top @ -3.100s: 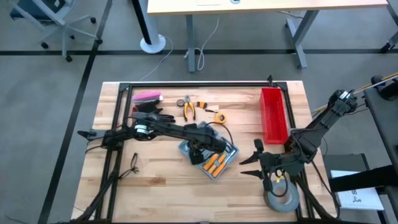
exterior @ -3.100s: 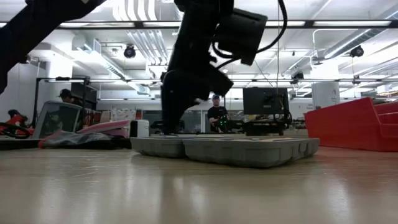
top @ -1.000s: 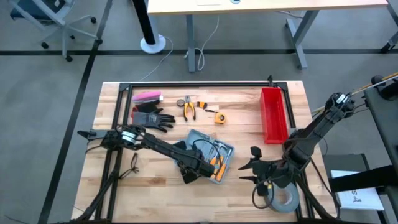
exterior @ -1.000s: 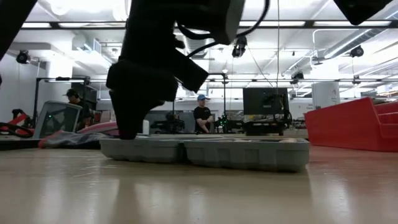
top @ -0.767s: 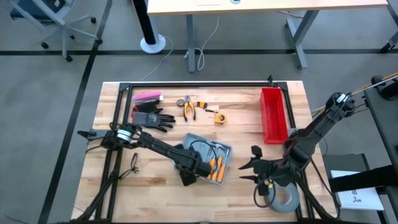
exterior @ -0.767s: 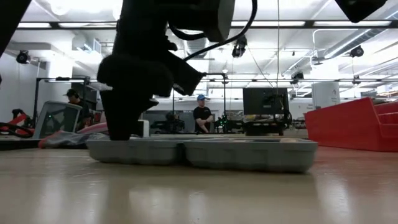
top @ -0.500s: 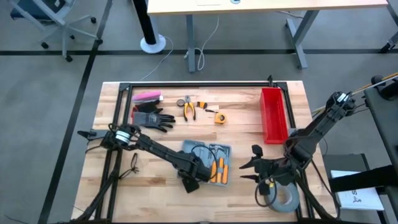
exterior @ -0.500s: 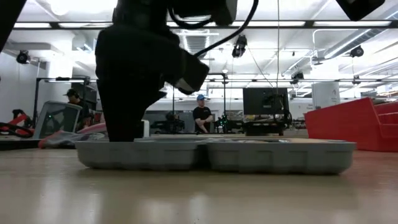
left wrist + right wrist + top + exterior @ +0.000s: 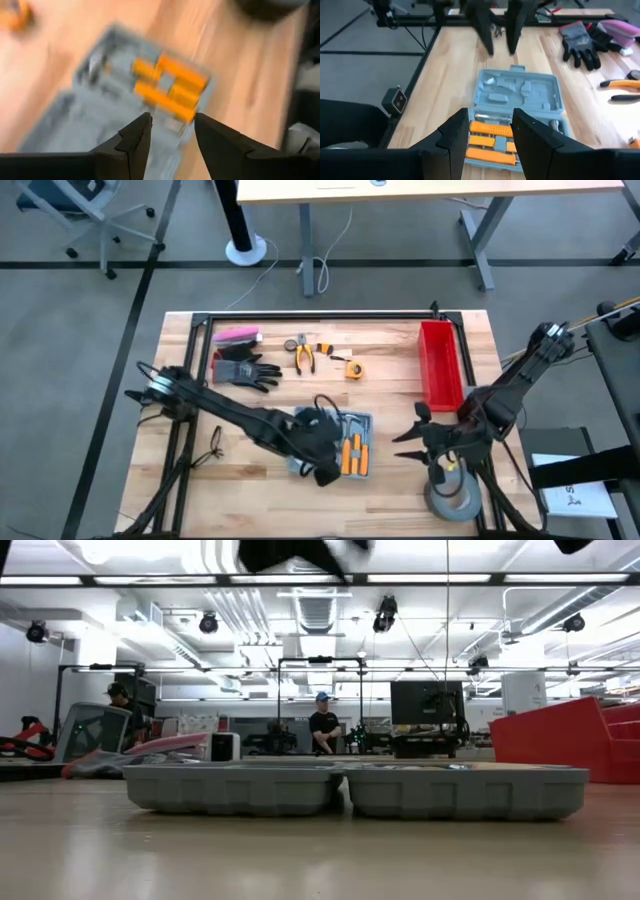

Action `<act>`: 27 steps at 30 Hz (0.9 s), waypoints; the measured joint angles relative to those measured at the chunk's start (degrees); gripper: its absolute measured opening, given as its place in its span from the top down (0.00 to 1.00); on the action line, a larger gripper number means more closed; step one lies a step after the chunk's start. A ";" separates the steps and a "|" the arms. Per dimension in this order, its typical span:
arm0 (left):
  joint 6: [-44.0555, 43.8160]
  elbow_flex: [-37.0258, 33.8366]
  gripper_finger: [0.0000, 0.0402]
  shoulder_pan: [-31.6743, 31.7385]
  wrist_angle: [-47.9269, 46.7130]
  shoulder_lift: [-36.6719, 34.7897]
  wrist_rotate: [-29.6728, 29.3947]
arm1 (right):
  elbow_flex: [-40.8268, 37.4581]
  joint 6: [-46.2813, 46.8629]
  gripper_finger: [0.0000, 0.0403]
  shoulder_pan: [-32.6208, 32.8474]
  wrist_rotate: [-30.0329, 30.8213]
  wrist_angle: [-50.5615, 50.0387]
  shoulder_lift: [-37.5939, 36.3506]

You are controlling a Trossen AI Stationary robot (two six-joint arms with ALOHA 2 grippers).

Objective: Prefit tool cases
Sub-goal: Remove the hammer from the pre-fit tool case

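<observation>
- We note the wooden worktop [image 9: 260,480] ringed by a black frame, both arms reaching in over it from the sides.
- Left arm stretches from the worktop's left edge toward the middle; right arm comes in from the right side and waits near the front right corner.
- Red bin [image 9: 439,365] stands lengthwise near the right edge, well apart from the case.
- Tool case [image 9: 335,445] lies opened flat near the middle front of the worktop, both halves resting level side by side in the low view [image 9: 355,788]. One half carries orange-handled tools [image 9: 352,456]; the other shows bare moulded slots [image 9: 520,90].
- Grey tape roll [image 9: 452,498] lies at the front right, under the right arm.
- Dark glove [image 9: 243,369] lies toward the back left, with a pink item [image 9: 237,334] just behind it.
- Pliers [image 9: 302,352] and small orange-and-black pieces [image 9: 340,357] lie along the back middle.
- Left pincer [image 9: 322,470] hangs above the case's front edge, fingers [image 9: 135,137] parted, grasping nothing.
- Right pincer [image 9: 410,436] sits to the right of the case, apart from it, fingers [image 9: 457,132] spread and released, pointed toward the case.
- Two people show far off in the room beyond.
</observation>
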 joint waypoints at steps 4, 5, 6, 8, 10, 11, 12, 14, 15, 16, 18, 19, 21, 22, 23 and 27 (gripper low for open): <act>5.45 0.00 0.62 0.03 7.17 -4.05 -2.71 | 0.12 -1.12 0.68 -0.54 -0.18 -0.28 -1.25; 7.15 0.00 0.62 0.11 9.26 -5.01 -2.84 | 0.37 -1.19 0.68 -0.83 -0.25 -0.55 -1.34; 8.97 0.00 0.62 0.11 11.07 -5.83 -3.04 | 0.68 -1.22 0.68 -1.08 -0.40 -1.11 -1.43; 12.23 0.00 0.61 0.35 14.41 -7.21 -3.48 | 1.56 -1.25 0.68 -1.73 -0.65 -2.35 -1.68; 15.05 0.00 0.61 0.48 16.43 -8.33 -3.75 | 2.38 -1.45 0.68 -2.58 -1.14 -3.18 -1.72; 16.33 0.00 0.61 0.62 17.28 -8.81 -3.77 | 2.63 -1.75 0.68 -3.19 -2.21 -3.38 -1.72; 17.69 0.00 0.61 0.67 18.17 -9.19 -3.77 | 2.87 -2.05 0.68 -3.81 -3.37 -3.50 -1.72; 19.86 0.00 0.62 0.72 18.86 -9.82 -3.76 | 3.45 -2.78 0.68 -5.27 -5.67 -3.79 -1.72; 20.86 0.00 0.63 0.74 19.62 -10.03 -3.80 | 3.67 -3.05 0.68 -5.98 -6.61 -3.96 -1.76; 21.77 0.00 0.63 0.74 20.07 -10.18 -3.78 | 3.74 -3.43 0.68 -6.79 -7.53 -4.11 -1.79; 23.32 0.00 0.64 0.70 20.84 -10.29 -3.76 | 3.74 -4.18 0.68 -8.40 -9.31 -4.20 -1.79; 23.98 0.00 0.64 0.70 21.00 -10.30 -3.66 | 3.74 -4.48 0.68 -9.15 -10.11 -4.27 -1.79; 25.01 -0.01 0.65 0.70 21.35 -10.31 -2.67 | 3.74 -4.89 0.68 -10.62 -12.07 -4.27 -1.79; 25.41 -0.02 0.65 0.70 21.63 -10.31 -2.16 | 3.74 -5.21 0.68 -11.24 -13.19 -4.27 -1.73; 25.70 -0.02 0.65 0.70 21.84 -10.29 -2.16 | 3.74 -5.72 0.68 -11.77 -14.13 -4.25 -1.70; 27.68 -0.07 0.66 0.63 23.43 -10.30 -1.49 | 3.74 -7.13 0.68 -12.91 -15.90 -4.23 -1.68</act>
